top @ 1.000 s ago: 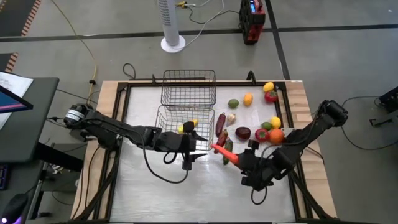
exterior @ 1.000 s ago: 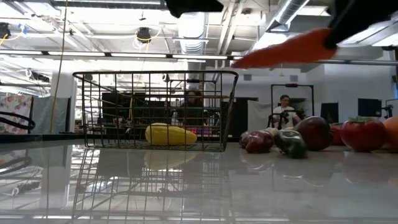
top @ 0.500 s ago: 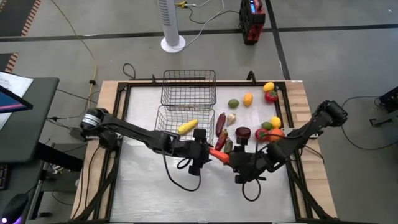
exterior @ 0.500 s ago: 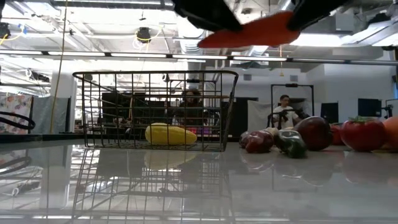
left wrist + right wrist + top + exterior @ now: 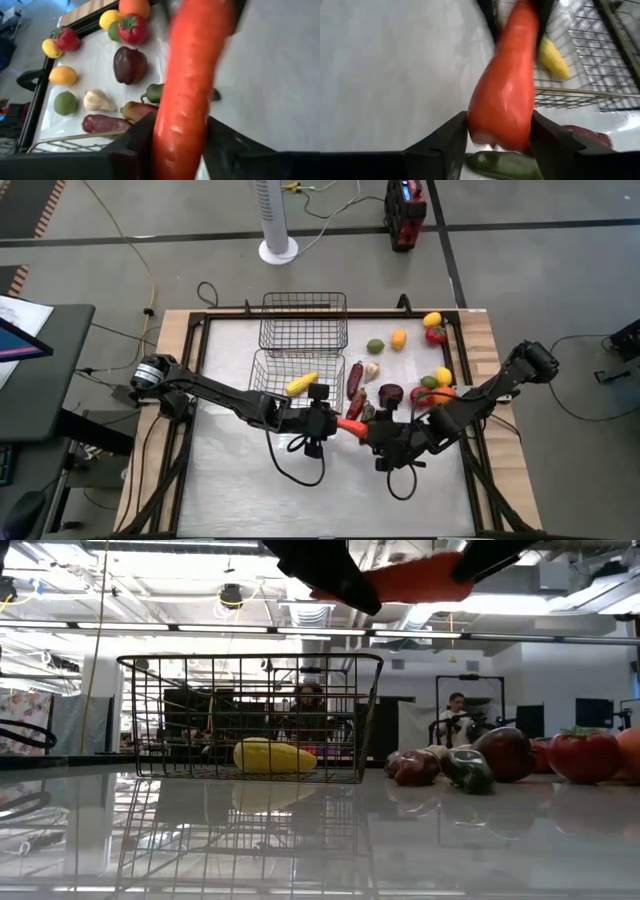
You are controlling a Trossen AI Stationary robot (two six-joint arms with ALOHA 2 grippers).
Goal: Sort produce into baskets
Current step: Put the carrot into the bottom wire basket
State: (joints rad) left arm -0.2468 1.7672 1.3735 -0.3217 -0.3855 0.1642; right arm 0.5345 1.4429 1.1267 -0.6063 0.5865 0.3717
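Two grippers, left gripper [image 5: 328, 423] and right gripper [image 5: 368, 429], both pinch one carrot [image 5: 350, 426] beside the near basket [image 5: 262, 368]; mistimed release drops it.

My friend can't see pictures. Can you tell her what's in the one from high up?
Above the table, the left tool and right tool meet at an orange carrot. Behind them stand two wire baskets, one holding yellow corn, with loose produce to the right.
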